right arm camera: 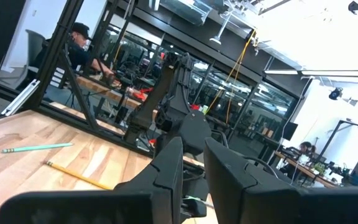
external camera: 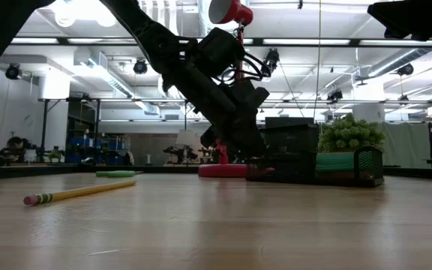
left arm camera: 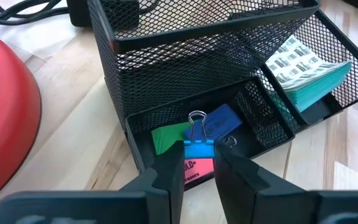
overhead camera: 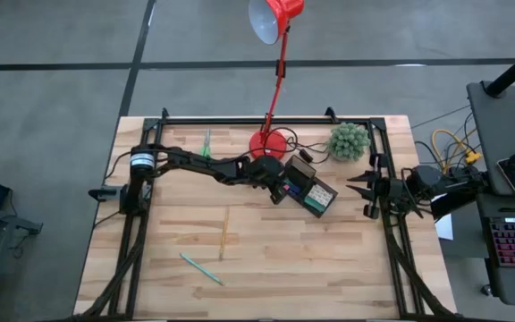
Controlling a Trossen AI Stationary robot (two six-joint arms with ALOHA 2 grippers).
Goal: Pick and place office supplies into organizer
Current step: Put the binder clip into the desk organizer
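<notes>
The black mesh organizer [overhead camera: 318, 195] [left arm camera: 229, 68] stands right of the table's middle. Its low front compartment holds a green piece [left arm camera: 166, 137], a blue piece [left arm camera: 219, 121] and a pink piece [left arm camera: 197, 173]. A side compartment holds a teal pad topped by a pale patterned block [left arm camera: 303, 65]. My left gripper [overhead camera: 284, 188] [left arm camera: 199, 163] hovers over the front compartment, shut on a blue binder clip [left arm camera: 199, 151]. The yellow pencil [overhead camera: 223, 234] [external camera: 77, 193] and teal pen [overhead camera: 201, 268] lie flat on the near-left table. The green-handled scissors [overhead camera: 206, 143] lie by the far edge. My right gripper [overhead camera: 366, 195] [right arm camera: 192, 168] waits at the right edge, slightly open. My left gripper pinches the blue binder clip by its blue body [left arm camera: 197, 149] between the two fingertips [left arm camera: 174, 163], slanting down from the table's left. The clip's wire loop [left arm camera: 197, 119] points away from the fingers, just above the organizer's front compartment. Whether the clip rests on the pink piece below, I cannot tell.
The red lamp's round base [overhead camera: 271, 143] [left arm camera: 5, 118] sits close behind and left of the organizer, with black cables beside it. The green ball-shaped plant [overhead camera: 349, 140] stands at the far right. Bare wood lies in the near half around the pencil and pen.
</notes>
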